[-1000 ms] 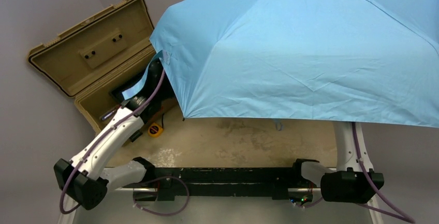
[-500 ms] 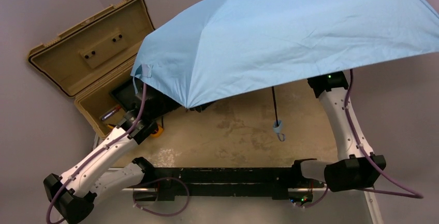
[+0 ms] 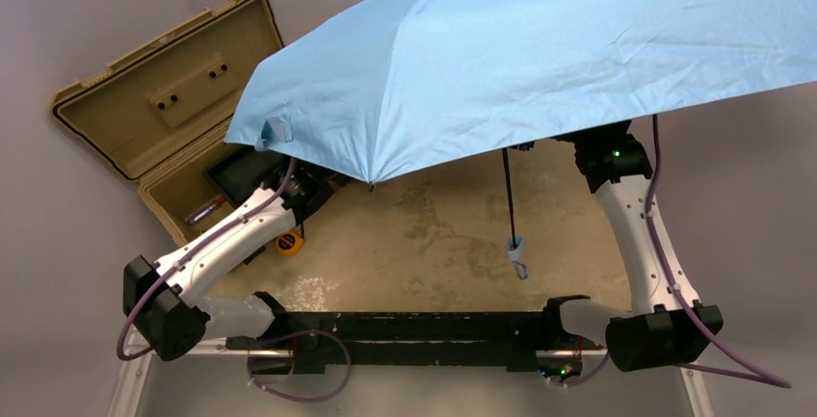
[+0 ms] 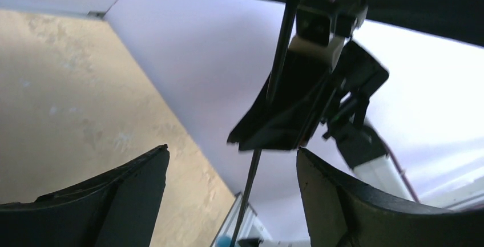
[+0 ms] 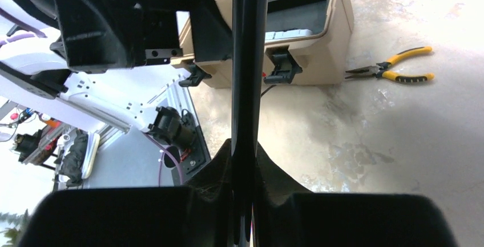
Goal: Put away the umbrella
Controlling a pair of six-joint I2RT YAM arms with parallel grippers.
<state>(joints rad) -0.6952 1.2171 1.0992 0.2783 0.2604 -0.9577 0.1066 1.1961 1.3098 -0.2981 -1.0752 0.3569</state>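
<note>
Open umbrella (image 3: 540, 61), held above the bench (image 3: 434, 234), right of the case (image 3: 164, 99).
We list its canopy (image 3: 617, 32) fully spread and its shaft (image 3: 507, 195) near upright, handle (image 3: 517, 248) lowest. The right gripper (image 5: 242, 167) is clamped on the shaft; the left gripper (image 4: 231, 156), nearer the case, gapes wide and empty, the shaft lying ahead of it.

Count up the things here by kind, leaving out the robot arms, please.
Open sky-blue fabric umbrella: 1
Open tan plastic case: 1
Yellow-handled metal pliers: 1
Small red-tipped stick in the case, kind unclear: 1
Yellow tape measure by the case: 1
Black item in the case, kind unclear: 1
Total: 6
</note>
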